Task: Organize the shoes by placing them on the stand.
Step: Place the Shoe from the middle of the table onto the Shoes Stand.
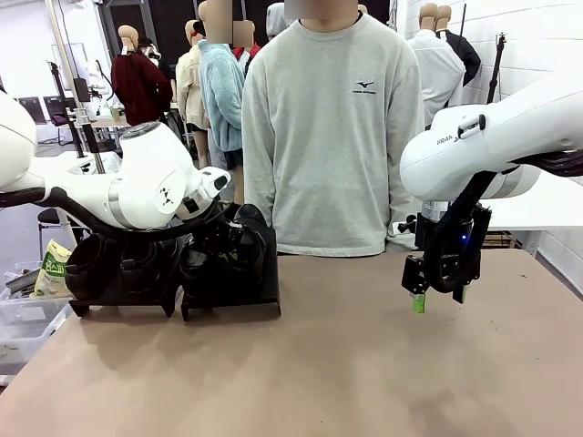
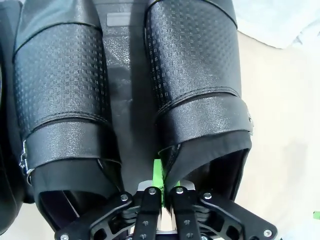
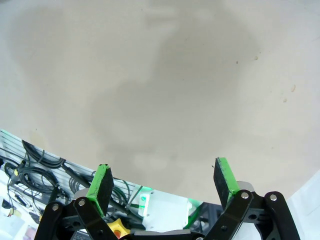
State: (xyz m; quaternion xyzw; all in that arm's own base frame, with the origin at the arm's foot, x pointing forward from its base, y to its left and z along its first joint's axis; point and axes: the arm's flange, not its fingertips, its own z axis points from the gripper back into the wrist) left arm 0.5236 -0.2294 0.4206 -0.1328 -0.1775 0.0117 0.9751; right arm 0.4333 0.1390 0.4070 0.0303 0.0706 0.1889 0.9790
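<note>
L fingers (image 2: 159,187) pinching heel rim of shoe (image 2: 200,80) on stand (image 1: 228,291) at 9 o'clock | R fingers (image 3: 165,182) spread, empty over desk (image 1: 364,364) | task looks nearly done, release left

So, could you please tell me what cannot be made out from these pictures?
- Front view: the left gripper and the shoes on the stand are hard to tell apart, dark against dark; the shoe count is unclear.
- Left wrist view: the fingers are shut beside a shoe's collar; whether they pinch it is hidden.
- Right wrist view: the open right gripper faces bare table.
</note>
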